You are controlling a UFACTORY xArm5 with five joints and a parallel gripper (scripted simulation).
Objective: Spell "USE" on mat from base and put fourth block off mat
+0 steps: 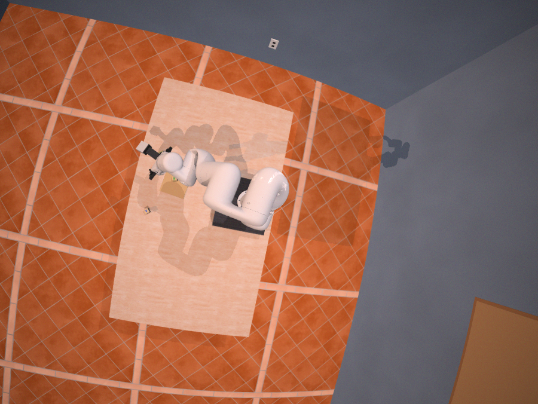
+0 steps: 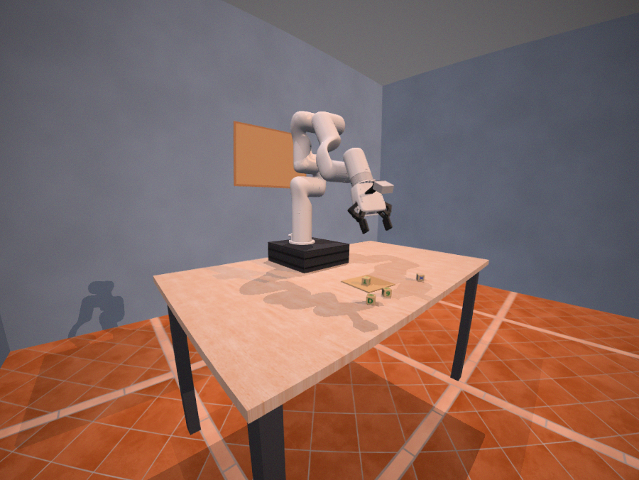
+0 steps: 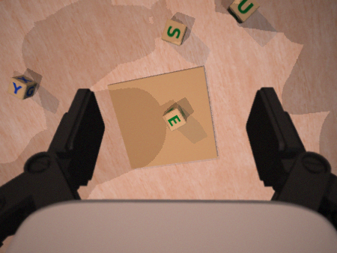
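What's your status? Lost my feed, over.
Gripper open, empty, high over mat. E block on mat; S, U, Y off it. Nothing blocking.

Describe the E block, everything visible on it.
The E block is a small, light wood-coloured cube with a green E on its top face. It lies flat on the tan mat, right of the mat's middle in the wrist view and inside its edges, turned slightly against them. The exterior view shows green marks on its sides, too small to read. Nothing else touches it. The open gripper hangs above it, both fingers well apart and off it.
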